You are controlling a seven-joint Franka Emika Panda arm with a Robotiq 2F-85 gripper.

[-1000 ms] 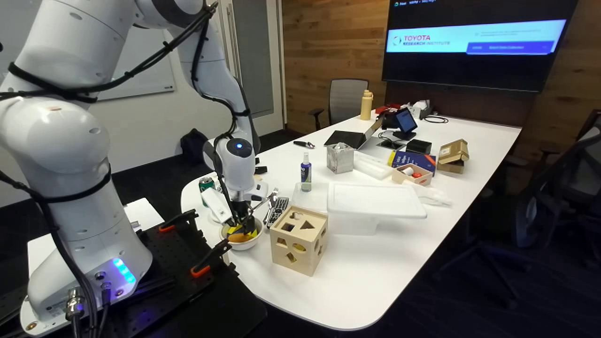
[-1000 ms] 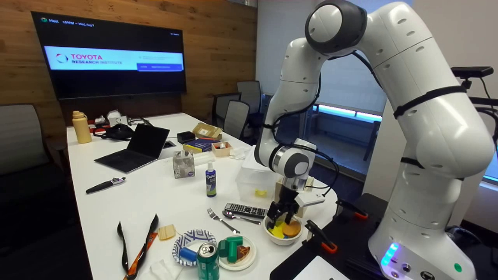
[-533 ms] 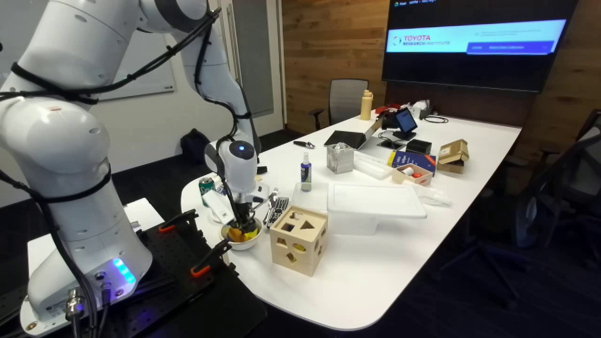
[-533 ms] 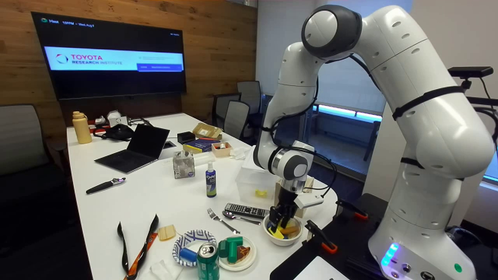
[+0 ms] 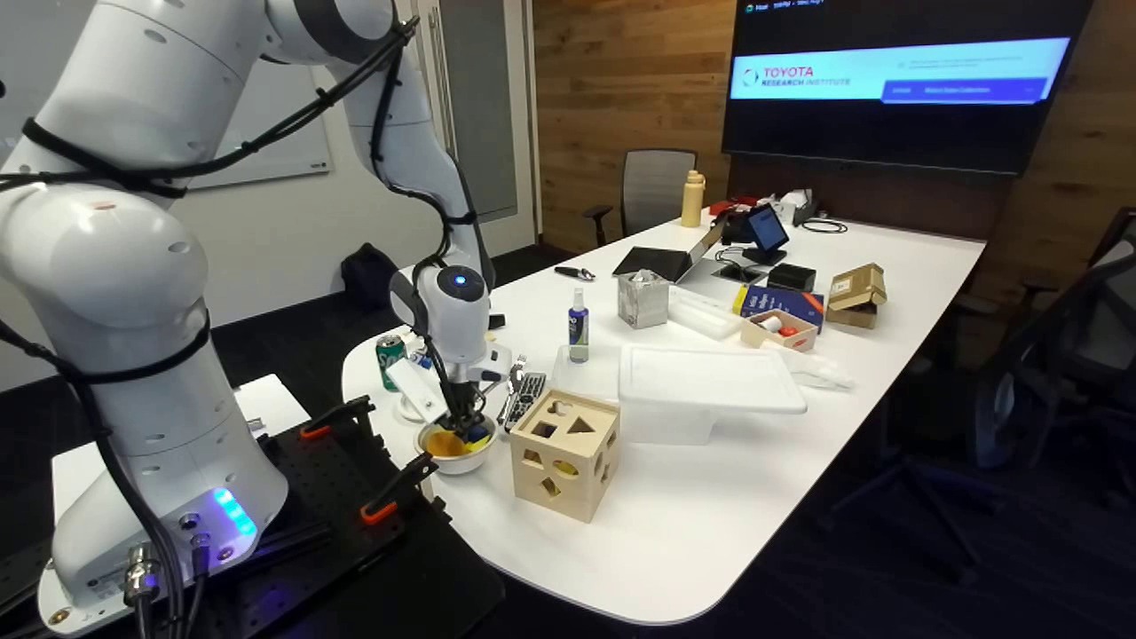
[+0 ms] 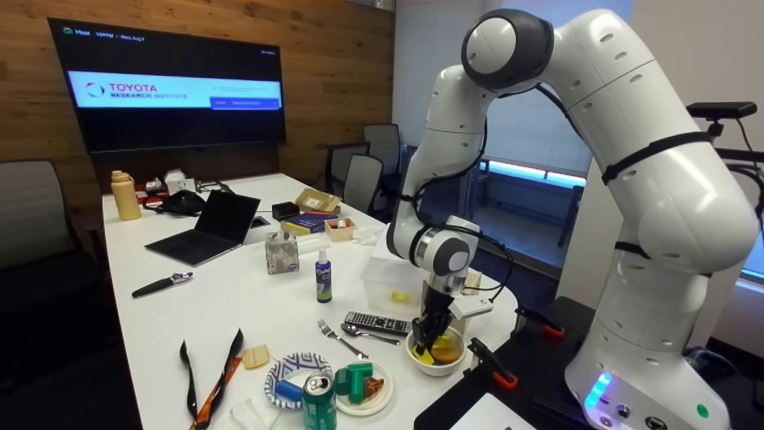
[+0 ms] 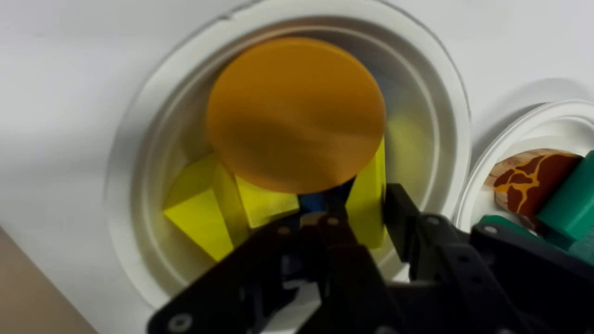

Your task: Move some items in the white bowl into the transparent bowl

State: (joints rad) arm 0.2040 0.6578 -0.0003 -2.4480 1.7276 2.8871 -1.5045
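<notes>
Jaws have narrowed, holding a yellow block (image 7: 368, 202), orange disc (image 7: 297, 116) overlapping it, wooden cube (image 5: 548, 468) nearby.

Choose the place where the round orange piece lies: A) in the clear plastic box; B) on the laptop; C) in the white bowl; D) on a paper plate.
C: the wrist view shows the orange piece inside the white bowl, together with yellow blocks.
</notes>
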